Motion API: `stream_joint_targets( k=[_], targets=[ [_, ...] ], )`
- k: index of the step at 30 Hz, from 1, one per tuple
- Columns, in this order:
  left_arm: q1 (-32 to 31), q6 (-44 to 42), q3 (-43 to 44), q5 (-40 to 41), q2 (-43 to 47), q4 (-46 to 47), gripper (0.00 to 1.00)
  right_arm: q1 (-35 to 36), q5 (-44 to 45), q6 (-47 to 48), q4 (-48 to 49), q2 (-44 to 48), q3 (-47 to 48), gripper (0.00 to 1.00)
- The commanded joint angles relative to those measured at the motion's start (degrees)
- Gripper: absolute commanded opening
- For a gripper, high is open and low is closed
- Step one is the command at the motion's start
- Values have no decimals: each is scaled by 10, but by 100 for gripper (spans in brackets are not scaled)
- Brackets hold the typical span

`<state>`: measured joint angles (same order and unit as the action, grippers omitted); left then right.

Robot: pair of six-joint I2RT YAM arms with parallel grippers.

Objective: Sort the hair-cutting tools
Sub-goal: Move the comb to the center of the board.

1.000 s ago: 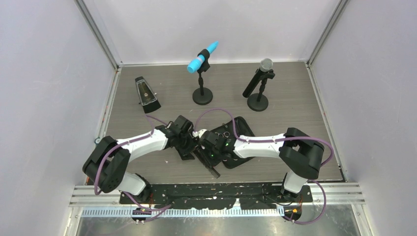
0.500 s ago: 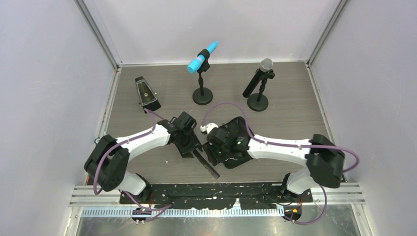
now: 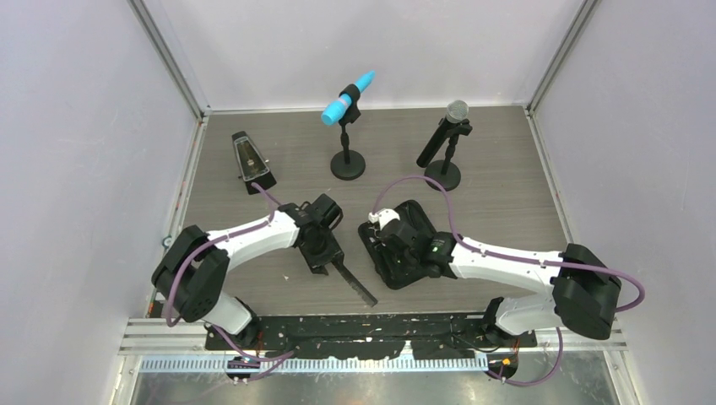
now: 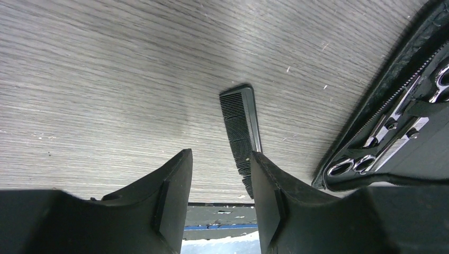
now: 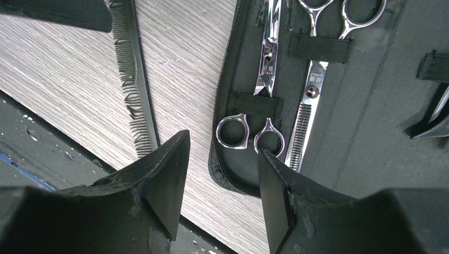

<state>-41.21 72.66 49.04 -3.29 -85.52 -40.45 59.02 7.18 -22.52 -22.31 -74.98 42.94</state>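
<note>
Right wrist view: we see two scissors (image 5: pixel 269 55) strapped inside the open zip case (image 5: pixel 365 148), our right jaws spread empty above them. The comb (image 4: pixel 241 129) lies on the desk (image 4: pixel 106 79) just beside the case, beneath our left jaws, parted and empty.

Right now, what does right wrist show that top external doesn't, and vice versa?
Only right wrist: plain scissors and thinning shears, strapped under elastic bands inside the open zip case. Top external has the right arm over them.
Only top external: metronome, blue microphone and black microphone on stands.
Both: black comb lying just outside the zip case.
</note>
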Motion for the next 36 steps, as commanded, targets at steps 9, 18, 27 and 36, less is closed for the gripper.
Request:
stream_joint_targets(
  k=[9,18,27,36],
  targets=[
    [-14,12,52,14,-44,-14,46,-34,-3,6,36,80,-39,59],
    [-17,8,65,6,-71,-11,46,-62,70,-17,3,152,-49,81],
    [-18,15,67,3,-77,-16,46,-99,156,-33,-30,281,-69,94],
    [-24,29,70,19,-74,-33,43,-109,154,-39,-35,283,-84,95]
  ],
)
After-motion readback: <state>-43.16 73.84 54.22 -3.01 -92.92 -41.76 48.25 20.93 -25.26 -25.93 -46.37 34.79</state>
